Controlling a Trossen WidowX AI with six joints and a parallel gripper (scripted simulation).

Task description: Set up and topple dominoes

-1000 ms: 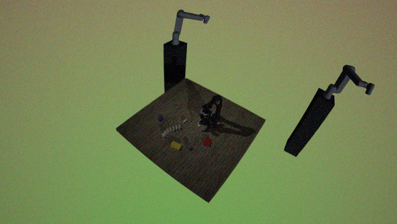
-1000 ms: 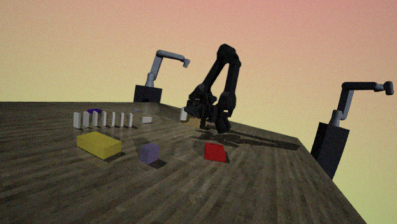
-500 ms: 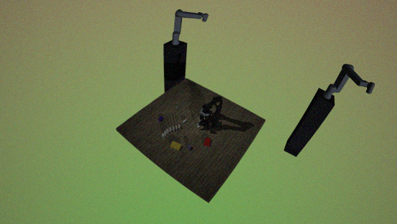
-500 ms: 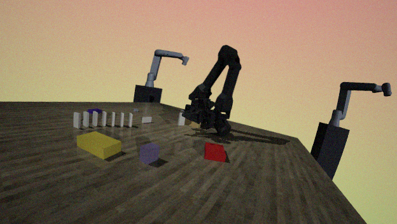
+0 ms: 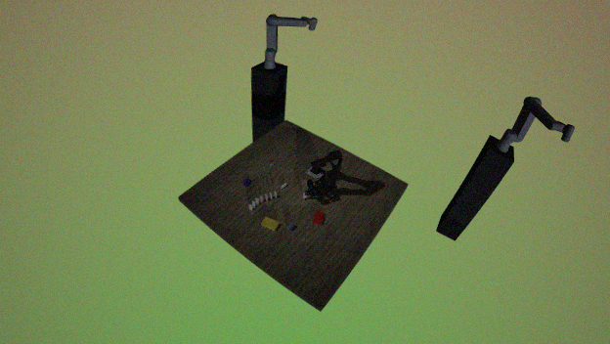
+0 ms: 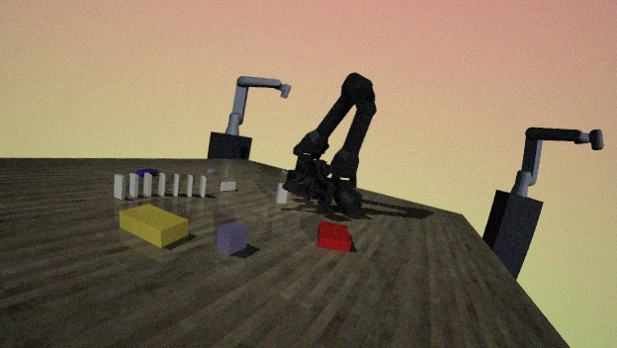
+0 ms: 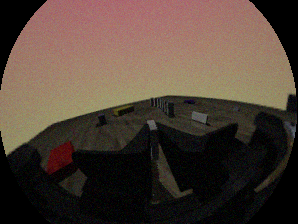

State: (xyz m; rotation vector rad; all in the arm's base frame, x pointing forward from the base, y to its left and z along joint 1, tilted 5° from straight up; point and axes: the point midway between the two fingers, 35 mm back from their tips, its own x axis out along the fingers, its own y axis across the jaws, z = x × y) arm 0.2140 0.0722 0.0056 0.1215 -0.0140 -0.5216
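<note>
Several white dominoes (image 5: pixel 251 207) (image 6: pixel 161 184) (image 7: pixel 171 110) stand upright in a slightly curved, evenly spaced row. One white domino (image 5: pixel 283 186) (image 6: pixel 227 186) (image 7: pixel 199 117) lies on its side, off the row's end nearer the arm. My gripper (image 5: pixel 307 195) (image 6: pixel 285 190) (image 7: pixel 150 125) is low and shut on another white domino (image 5: pixel 305 195) (image 6: pixel 281 194) (image 7: pixel 152 124), held upright beyond the lying one, apart from the row. Its bottom is at or just above the table; I cannot tell which. The fingers hide part of it.
A yellow block (image 5: pixel 270 224) (image 6: pixel 153 224) (image 7: pixel 123 110), purple cube (image 5: pixel 291 227) (image 6: pixel 231 238) and red block (image 5: pixel 319 218) (image 6: pixel 334 236) (image 7: pixel 61 158) lie on the camera side. A dark blue object (image 5: pixel 247 182) (image 6: pixel 146 170) is behind the row. A pale-topped box (image 5: pixel 314 173) is beside the arm.
</note>
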